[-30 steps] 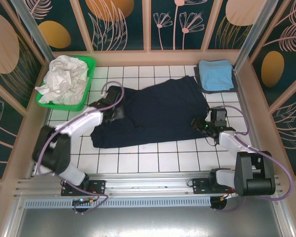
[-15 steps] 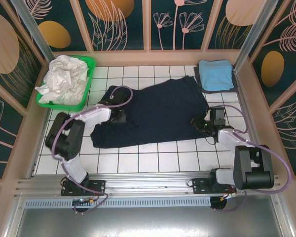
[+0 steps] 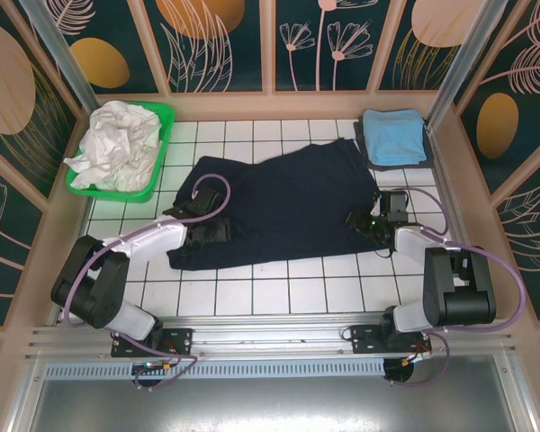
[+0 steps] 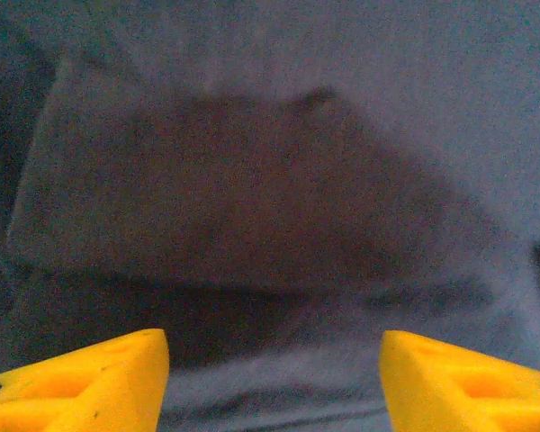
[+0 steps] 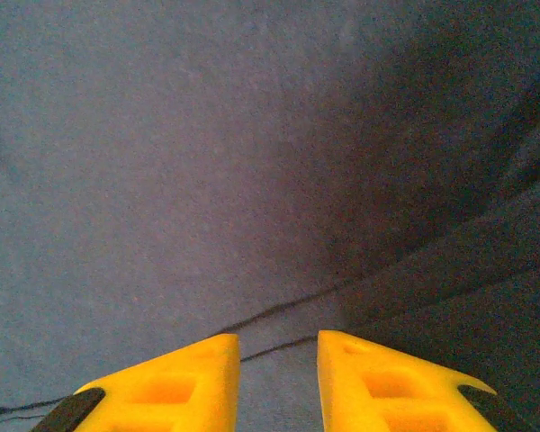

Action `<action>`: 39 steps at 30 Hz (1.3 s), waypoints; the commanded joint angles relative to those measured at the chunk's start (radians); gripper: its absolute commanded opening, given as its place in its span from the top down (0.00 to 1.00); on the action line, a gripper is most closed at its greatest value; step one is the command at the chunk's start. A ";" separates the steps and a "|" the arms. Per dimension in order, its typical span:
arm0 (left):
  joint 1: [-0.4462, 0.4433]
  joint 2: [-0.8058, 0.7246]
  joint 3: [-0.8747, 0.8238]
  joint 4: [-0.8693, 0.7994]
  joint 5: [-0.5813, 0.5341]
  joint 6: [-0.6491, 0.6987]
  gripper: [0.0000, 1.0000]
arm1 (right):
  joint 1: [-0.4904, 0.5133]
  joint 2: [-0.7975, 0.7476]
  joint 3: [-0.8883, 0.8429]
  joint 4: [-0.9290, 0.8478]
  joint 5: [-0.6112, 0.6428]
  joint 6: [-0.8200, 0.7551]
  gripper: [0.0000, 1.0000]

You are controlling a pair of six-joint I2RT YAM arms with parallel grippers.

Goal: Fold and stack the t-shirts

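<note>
A large dark navy t-shirt (image 3: 288,211) lies spread across the white tiled table. My left gripper (image 3: 218,231) hovers low over its near-left part. In the left wrist view its yellow fingers (image 4: 90,382) stand wide apart, open (image 4: 274,378) over wrinkled navy cloth (image 4: 252,180). My right gripper (image 3: 358,220) sits at the shirt's right edge. In the right wrist view its jaws (image 5: 279,360) are part open with the shirt's hem (image 5: 162,180) running between them. A folded light blue t-shirt (image 3: 393,137) lies at the back right. A crumpled white t-shirt (image 3: 117,144) fills the basket.
The green plastic basket (image 3: 165,115) stands at the back left corner. A dark grey folded cloth (image 3: 425,160) lies under the light blue t-shirt. Patterned walls close in the table on three sides. Bare tiles run along the near edge in front of the navy shirt.
My left gripper has come from the shirt's upper left down to its near-left part; it closed, then opened again. The right gripper has stayed at the shirt's right edge.
</note>
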 commanded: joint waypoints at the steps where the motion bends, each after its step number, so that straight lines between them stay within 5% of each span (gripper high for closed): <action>1: -0.026 0.082 0.182 -0.041 -0.077 -0.032 0.35 | 0.005 -0.007 0.014 0.022 -0.010 -0.008 0.71; 8: -0.090 0.341 0.360 -0.139 -0.143 -0.022 0.38 | 0.004 -0.034 -0.006 0.025 0.001 0.000 0.70; 11: -0.094 0.364 0.359 -0.163 -0.159 -0.028 0.49 | 0.004 -0.026 0.004 0.010 0.020 -0.013 0.70; 15: -0.099 0.279 0.291 -0.157 -0.187 -0.067 0.82 | 0.003 0.003 0.020 0.010 0.029 -0.021 0.70; 23: -0.114 0.019 0.029 0.052 -0.218 -0.156 0.99 | 0.004 0.061 0.025 0.044 0.015 -0.015 0.70; 27: -0.117 -0.069 -0.094 0.290 -0.227 -0.122 1.00 | 0.004 0.066 0.024 0.054 0.007 -0.014 0.70; 31: -0.119 -0.045 -0.036 0.403 -0.267 0.040 0.99 | 0.004 0.067 0.026 0.045 0.007 -0.018 0.70; 39: -0.165 0.041 -0.035 0.557 -0.207 0.215 0.66 | 0.002 0.052 -0.001 0.045 0.025 -0.017 0.70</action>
